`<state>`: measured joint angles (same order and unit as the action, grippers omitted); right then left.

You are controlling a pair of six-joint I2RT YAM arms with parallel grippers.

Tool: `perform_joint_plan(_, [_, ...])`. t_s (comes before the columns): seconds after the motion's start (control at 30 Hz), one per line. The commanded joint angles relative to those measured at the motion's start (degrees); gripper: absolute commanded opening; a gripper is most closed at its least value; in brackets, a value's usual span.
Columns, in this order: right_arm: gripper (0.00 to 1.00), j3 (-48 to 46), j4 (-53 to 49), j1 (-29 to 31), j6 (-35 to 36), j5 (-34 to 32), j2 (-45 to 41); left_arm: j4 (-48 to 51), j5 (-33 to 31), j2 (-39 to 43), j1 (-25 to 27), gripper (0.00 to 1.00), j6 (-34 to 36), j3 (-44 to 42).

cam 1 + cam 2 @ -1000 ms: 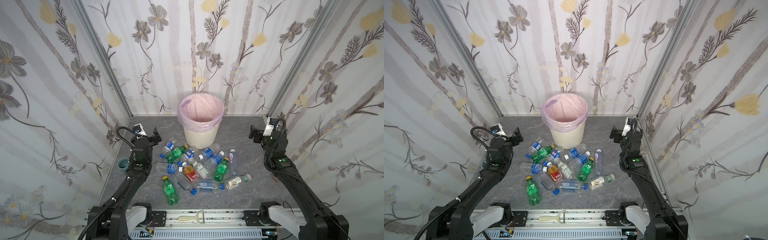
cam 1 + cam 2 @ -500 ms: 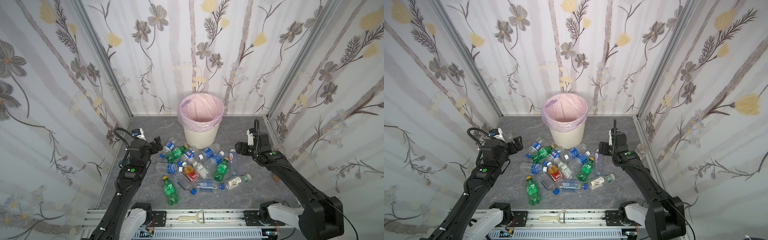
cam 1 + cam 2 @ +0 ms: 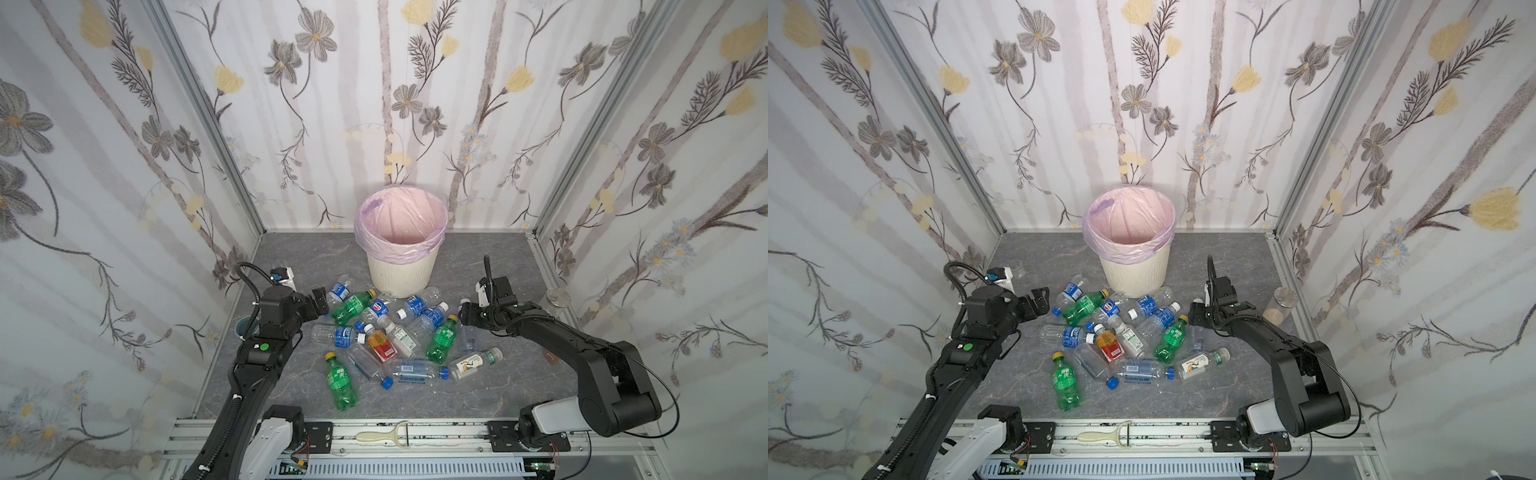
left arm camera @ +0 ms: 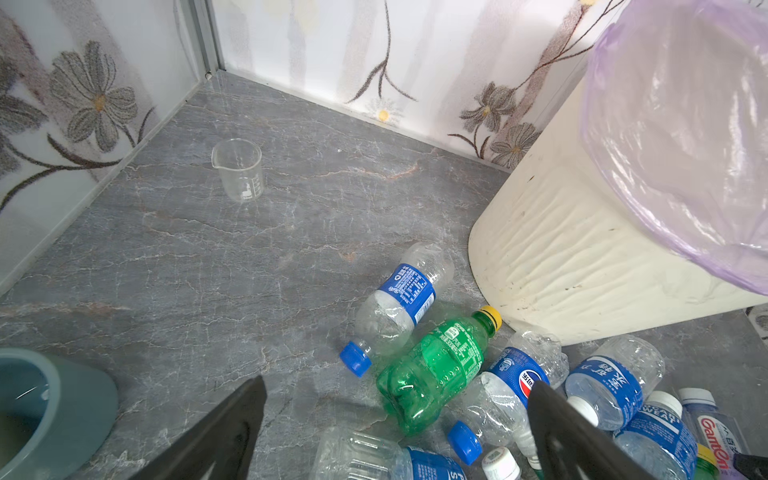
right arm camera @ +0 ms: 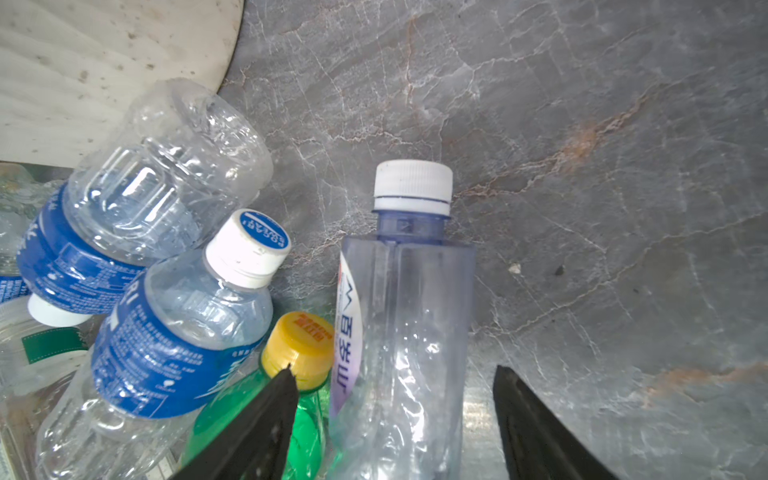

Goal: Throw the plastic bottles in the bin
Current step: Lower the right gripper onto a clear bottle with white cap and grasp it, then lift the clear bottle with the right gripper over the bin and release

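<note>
Pink-lined bin (image 3: pixel 401 232), frame centre, looks empty to us; plastic bottles (image 3: pixel 399 336) all floored. Left gripper (image 4: pixel 395 432) spread wide; right gripper (image 5: pixel 395 415) straddles clear bottle (image 5: pixel 405 332), grip not yet sure.

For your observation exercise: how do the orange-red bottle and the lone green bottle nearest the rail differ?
The orange-red bottle has a white cap; the green bottle has a yellow one. The orange-red bottle lies inside the heap, touching neighbours; the green bottle lies apart at its near edge. Both lie on their sides on the grey floor, outside the bin.
</note>
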<state>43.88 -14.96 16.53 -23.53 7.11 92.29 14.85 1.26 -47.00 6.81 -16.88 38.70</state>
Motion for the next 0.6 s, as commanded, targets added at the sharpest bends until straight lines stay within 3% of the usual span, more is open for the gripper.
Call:
perform_joint_plan(0.0, [0.71,-0.3,2.3,0.3,-0.8,-1.6,2.6,0.0,0.3,0.1,0.0,1.00,-0.3,-0.3])
perform_joint_plan(0.37, [0.49,-0.3,3.2,2.1,-2.0,-7.4,3.3,0.0,0.5,-0.4,0.0,1.00,-1.8,-1.3])
perform_joint_plan(0.57, [0.44,-0.3,5.1,2.2,-0.9,-10.0,-5.4,-0.1,-1.4,0.8,0.0,1.00,-3.6,-1.9])
